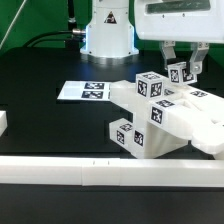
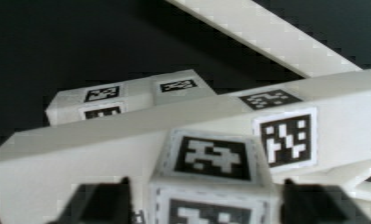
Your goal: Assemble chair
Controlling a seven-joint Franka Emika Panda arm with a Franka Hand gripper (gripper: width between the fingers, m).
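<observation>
The chair point(image 1: 165, 120) is partly built. It lies on the black desk point(image 1: 50, 125), toward the exterior view's right, just behind the long white rail point(image 1: 60, 172) at the front edge. It is a chunky white body with many square tags on it.

The tool point(image 1: 183, 70) comes down from above onto the upper end of the chair. Its two fingers point(image 1: 200, 62) stand on either side of a small cube point(image 1: 181, 72) with a tag on it. In the wrist view the cube point(image 2: 214, 170) sits right between the two dark fingers point(image 2: 93, 205). The fingers are only as far apart as the cube is wide, so the tool seems to have hold of the cube. Whether it squeezes hard cannot be told.

The cube looks like it is being put onto the chair body. To do this well, the robot should keep the cube straight, not tipped. It should line the cube up with its spot and push down slowly. It should let go only when the cube sits flat and snug. A fast push could shove the whole chair along the desk.

The marker board point(image 1: 83, 91) lies flat behind the chair, well apart from the tool.
</observation>
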